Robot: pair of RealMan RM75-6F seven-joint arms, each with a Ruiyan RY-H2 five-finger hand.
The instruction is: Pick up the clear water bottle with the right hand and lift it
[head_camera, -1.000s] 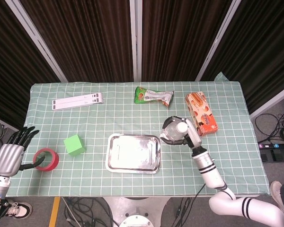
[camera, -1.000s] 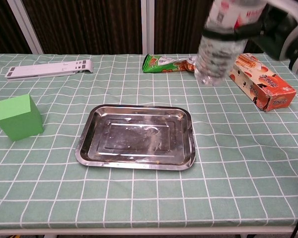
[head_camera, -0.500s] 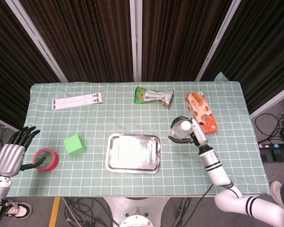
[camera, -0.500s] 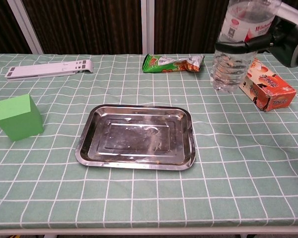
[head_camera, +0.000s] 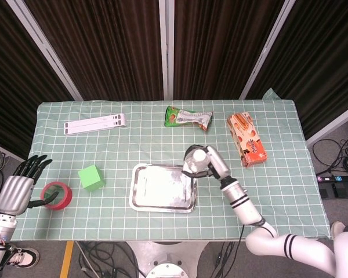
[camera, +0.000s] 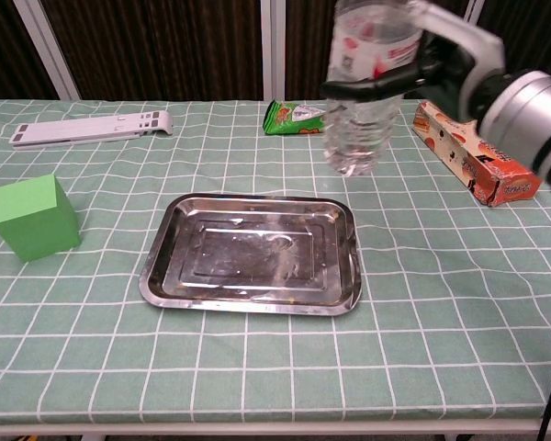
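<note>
My right hand (camera: 422,69) grips the clear water bottle (camera: 360,92) around its labelled upper part and holds it upright in the air, well off the table. Seen from the head view, the bottle (head_camera: 196,159) with its white cap hangs over the right edge of the steel tray (head_camera: 162,187), and the right hand (head_camera: 211,163) wraps it from the right. My left hand (head_camera: 14,188) hangs open off the table's left edge, its thumb close to a red tape roll (head_camera: 56,195).
A green cube (head_camera: 91,177) stands left of the tray. At the back lie a white folding stand (head_camera: 95,124) and a green snack packet (head_camera: 187,117). An orange snack box (head_camera: 246,139) lies at the right.
The right hand has carried the lifted bottle to the left, from beside the orange box to above the tray's right edge. The left hand has not moved.
</note>
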